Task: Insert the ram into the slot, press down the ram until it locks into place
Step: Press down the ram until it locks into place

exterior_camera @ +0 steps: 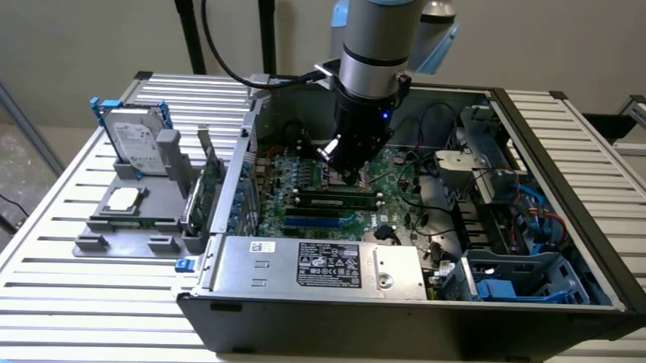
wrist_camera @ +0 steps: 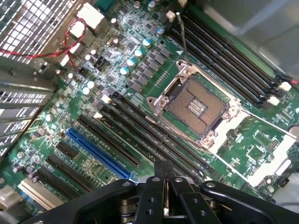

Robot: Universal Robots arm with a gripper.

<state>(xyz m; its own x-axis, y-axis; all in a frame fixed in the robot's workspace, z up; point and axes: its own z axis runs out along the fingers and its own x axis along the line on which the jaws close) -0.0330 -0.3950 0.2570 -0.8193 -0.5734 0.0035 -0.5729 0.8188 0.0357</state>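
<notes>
Exterior view: an open computer case (exterior_camera: 565,151) lies on a slatted table (exterior_camera: 60,227), its green motherboard (exterior_camera: 302,170) exposed. The arm (exterior_camera: 374,53) reaches down into the middle of the case. The ram (exterior_camera: 338,201) stands on edge in a black slot (exterior_camera: 295,203), at six o'clock from the gripper (exterior_camera: 352,178) and just beside its tip; whether they touch I cannot tell. A blue slot (exterior_camera: 318,222) lies just beyond, at seven o'clock.

In the wrist view the gripper (wrist_camera: 163,179) has its jaws clenched together, with nothing visible between them.

The stick looks light, stiff and thin, likely fragile. It is best taken by its bare long top edge, clear of the chips and contacts.
</notes>
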